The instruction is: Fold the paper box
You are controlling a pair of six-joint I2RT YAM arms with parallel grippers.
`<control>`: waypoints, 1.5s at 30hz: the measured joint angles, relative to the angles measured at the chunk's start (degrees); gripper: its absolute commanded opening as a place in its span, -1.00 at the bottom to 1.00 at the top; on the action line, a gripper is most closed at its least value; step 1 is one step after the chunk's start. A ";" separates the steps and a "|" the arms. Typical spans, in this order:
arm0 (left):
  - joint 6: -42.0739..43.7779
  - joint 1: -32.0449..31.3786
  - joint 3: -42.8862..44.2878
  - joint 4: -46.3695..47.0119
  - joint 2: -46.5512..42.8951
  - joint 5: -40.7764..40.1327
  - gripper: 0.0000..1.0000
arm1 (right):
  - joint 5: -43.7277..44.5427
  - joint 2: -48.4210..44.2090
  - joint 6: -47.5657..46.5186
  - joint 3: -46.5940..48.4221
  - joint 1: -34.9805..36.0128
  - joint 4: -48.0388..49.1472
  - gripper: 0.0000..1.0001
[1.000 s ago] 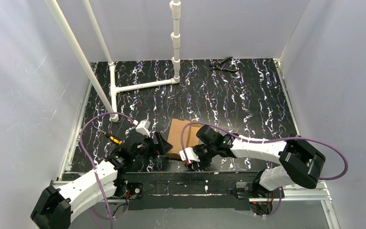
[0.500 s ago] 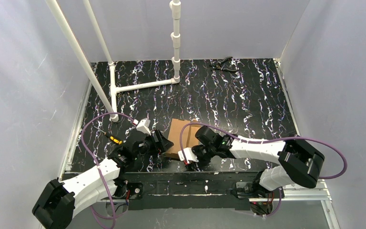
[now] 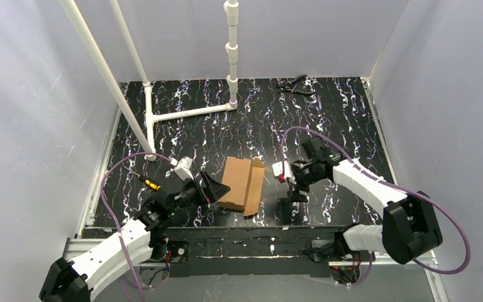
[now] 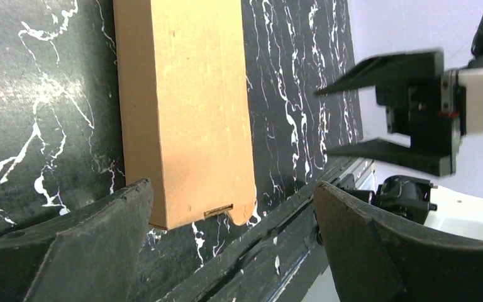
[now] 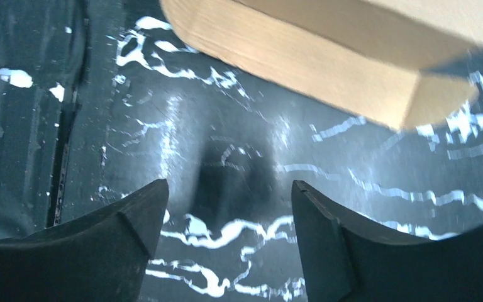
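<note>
Cardboard sits between my two grippers: the paper box lies on the black marbled table near its front edge, long and brown, with a crease running down its length.

My left arm stretches from its base at the near left, forward and to the right, low over the table. My left gripper points at the box's left side. From the left wrist, my jaws are spread wide, and the near end of the box lies between the two fingers. One finger is just beside the box's corner, and a clear gap separates the other from the cardboard. I am gripping nothing.

My right arm rises from the near right, with its elbow high and its forearm running back and to the left. Its wrist is bent so that my right gripper hangs over the table just right of the box. Those jaws are parted too and hold nothing. From the right wrist, only bare table lies between my fingertips, with the box ahead of them and clear of them.

A yellow-and-black screwdriver lies left of my left gripper.
</note>
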 measured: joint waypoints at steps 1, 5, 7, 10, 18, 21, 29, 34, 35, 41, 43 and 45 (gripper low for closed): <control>0.11 0.00 0.09 -0.48 -0.20 0.35 0.97 | -0.76 0.02 -0.26 0.31 -2.69 -0.98 0.71; 2.29 0.00 3.72 -6.95 0.85 1.36 0.97 | -1.66 0.02 -0.52 1.11 -13.46 -3.56 0.78; 4.48 0.00 7.89 -12.02 2.51 1.38 0.97 | -0.76 0.02 -0.42 1.16 -17.22 -4.42 0.82; 7.26 0.00 12.48 -15.91 3.76 1.77 0.97 | 0.61 0.00 -0.22 1.20 -20.55 -6.21 0.85; 10.91 0.11 13.81 -20.33 2.21 4.20 0.97 | -0.07 0.02 0.55 6.23 -32.61 -10.51 0.89; 11.21 0.11 13.81 -21.09 1.73 4.63 0.97 | 0.00 -0.20 1.31 6.25 -33.70 -10.67 0.96; 9.03 0.17 12.41 -17.88 1.42 6.40 0.97 | -1.18 -6.56 4.79 3.34 -33.55 -10.43 0.97; 6.73 0.26 8.55 -16.39 -1.49 6.69 0.97 | -3.98 -8.59 7.37 1.03 -33.51 -8.57 0.97; 6.38 0.26 7.96 -16.76 -2.49 6.67 0.97 | -4.24 -8.61 7.65 0.52 -33.51 -8.22 0.97; 5.70 0.33 7.21 -17.33 -6.99 6.19 0.97 | -4.31 -8.68 7.21 -1.64 -33.55 -7.82 0.97; 5.25 0.33 6.40 -16.79 -7.93 6.23 0.97 | -4.39 -8.66 6.27 -1.66 -33.86 -8.17 0.97; 4.59 0.33 5.44 -15.96 -8.02 6.43 0.97 | -4.70 -8.66 5.55 -1.66 -34.80 -8.44 0.97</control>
